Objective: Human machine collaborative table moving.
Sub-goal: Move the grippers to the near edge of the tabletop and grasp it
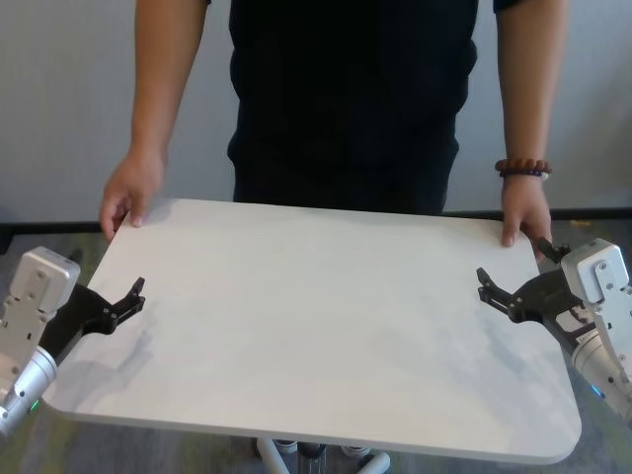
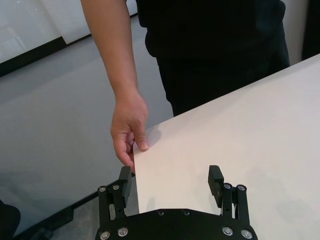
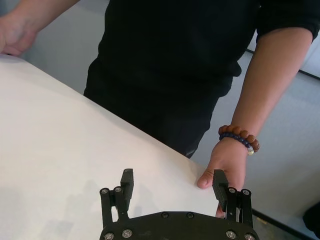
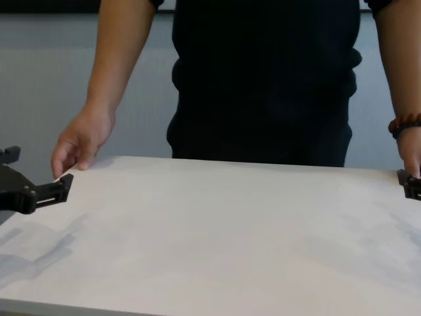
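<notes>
The white table (image 1: 316, 326) fills the middle of the head view. The human (image 1: 346, 89) in a black top stands at its far side, one hand (image 1: 128, 193) on the far left corner and the other hand (image 1: 523, 212), with a brown beaded bracelet (image 1: 521, 169), on the far right corner. My left gripper (image 1: 126, 301) is open at the table's left edge; in the left wrist view (image 2: 170, 181) its fingers straddle the edge line. My right gripper (image 1: 491, 291) is open at the right edge, close to the braceleted hand (image 3: 225, 170), and it also shows in the right wrist view (image 3: 173, 182).
The silver pedestal base (image 1: 316, 454) shows under the table's near edge. Grey floor (image 2: 55, 140) and a pale wall with a black skirting strip (image 2: 30, 57) lie behind the human.
</notes>
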